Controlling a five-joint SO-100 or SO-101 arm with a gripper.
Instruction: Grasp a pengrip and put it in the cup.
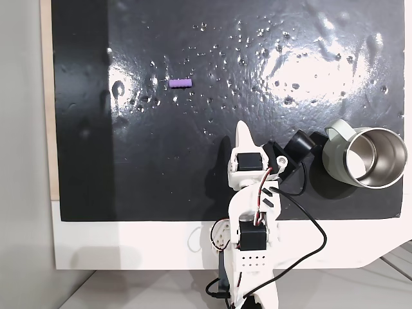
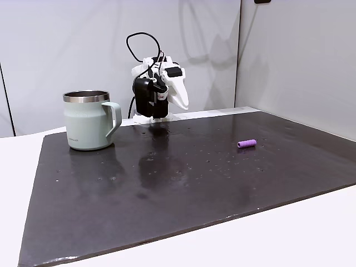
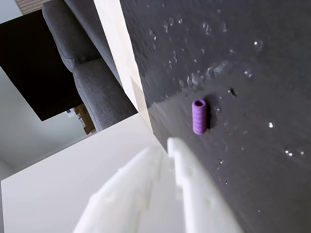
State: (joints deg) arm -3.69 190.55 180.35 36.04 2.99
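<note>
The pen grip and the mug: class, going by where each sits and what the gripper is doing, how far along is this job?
Nothing looks done yet. The purple pen grip lies loose on the black mat, well apart from the mug, whose steel inside looks empty. In hand: the gripper is shut, holds nothing and points toward the pen grip in the wrist view, still short of it. Left: reach it, grasp it, carry it over and drop it in the mug.

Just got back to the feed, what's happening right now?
Nothing is picked up yet. The arm sits folded near the table edge, its hand shut and empty. The pengrip lies on its side on the black mat, well ahead of the hand. The cup stands upright on the mat beside the arm.
</note>
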